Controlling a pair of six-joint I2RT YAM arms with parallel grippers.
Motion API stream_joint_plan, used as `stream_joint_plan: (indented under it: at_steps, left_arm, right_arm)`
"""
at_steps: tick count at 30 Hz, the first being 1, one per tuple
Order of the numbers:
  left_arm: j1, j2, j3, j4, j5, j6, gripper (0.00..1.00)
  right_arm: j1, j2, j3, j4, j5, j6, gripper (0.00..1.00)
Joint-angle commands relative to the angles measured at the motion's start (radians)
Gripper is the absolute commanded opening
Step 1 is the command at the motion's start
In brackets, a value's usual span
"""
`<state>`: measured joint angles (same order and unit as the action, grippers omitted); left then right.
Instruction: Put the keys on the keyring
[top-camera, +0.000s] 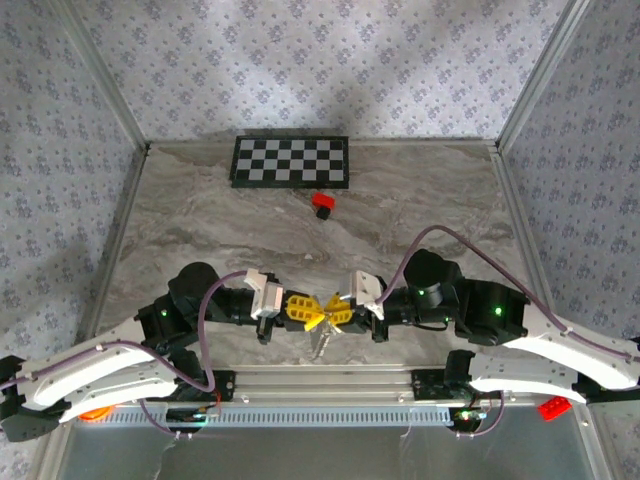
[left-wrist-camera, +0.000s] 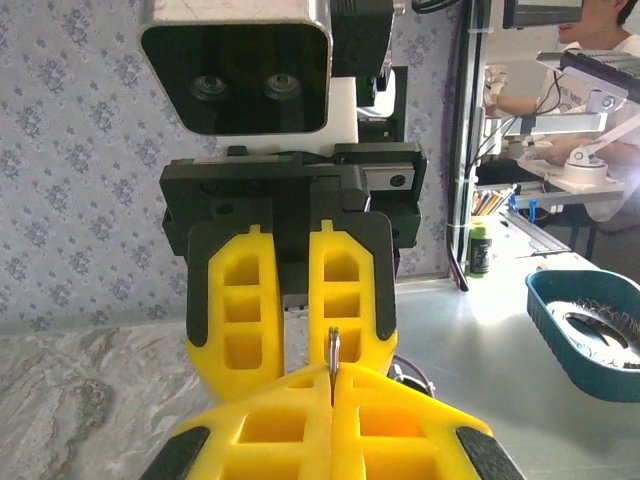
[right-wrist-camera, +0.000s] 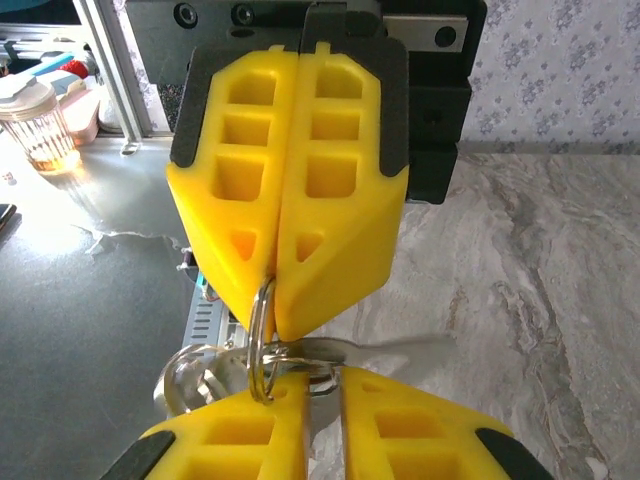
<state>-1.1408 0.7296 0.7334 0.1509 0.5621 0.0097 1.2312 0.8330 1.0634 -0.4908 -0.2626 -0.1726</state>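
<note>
Keyring (right-wrist-camera: 262, 340) is held in the air, pinched tight by the left gripper (left-wrist-camera: 332, 378). The right gripper (right-wrist-camera: 325, 395) has its jaws slightly apart. The key (top-camera: 322, 344) hangs below, perhaps only half threaded, so a small twist could drop it.

The keyring (right-wrist-camera: 262, 345) is thin, glossy silvery metal. The left hand (right-wrist-camera: 277, 322) has fingers (right-wrist-camera: 330, 190) of matt yellow plastic, backed by matt black plastic. The table (top-camera: 420, 200) looks like smooth, grey-veined stone with a dull sheen. The red block (top-camera: 322, 203) looks like plastic.
</note>
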Motion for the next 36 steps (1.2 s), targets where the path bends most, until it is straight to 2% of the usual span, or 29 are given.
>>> stream_joint_plan:
  at_steps: [1, 9, 16, 23, 29, 36]
  left_arm:
    - [-0.003, -0.003, 0.012, 0.087, 0.051, -0.011, 0.0]
    - [-0.004, -0.024, 0.002, 0.088, 0.016, -0.01, 0.0]
    - [-0.004, -0.045, -0.004, 0.087, -0.019, -0.01, 0.0]
    - [-0.003, -0.047, -0.005, 0.088, -0.031, -0.009, 0.0]
    - [-0.002, -0.05, -0.011, 0.1, -0.046, -0.01, 0.0]
    - [-0.004, -0.057, -0.012, 0.099, -0.051, -0.014, 0.0]
  right_arm:
    - [0.011, -0.029, -0.014, 0.041, 0.0, -0.015, 0.16]
    - [0.027, -0.045, -0.023, 0.048, 0.014, -0.024, 0.17]
    - [0.037, -0.076, -0.047, 0.068, 0.051, -0.018, 0.35]
    - [0.046, -0.102, -0.072, 0.086, 0.066, -0.005, 0.43]
    - [0.059, -0.098, -0.101, 0.112, 0.072, 0.006, 0.43]
    - [0.067, -0.098, -0.134, 0.159, 0.067, 0.016, 0.38]
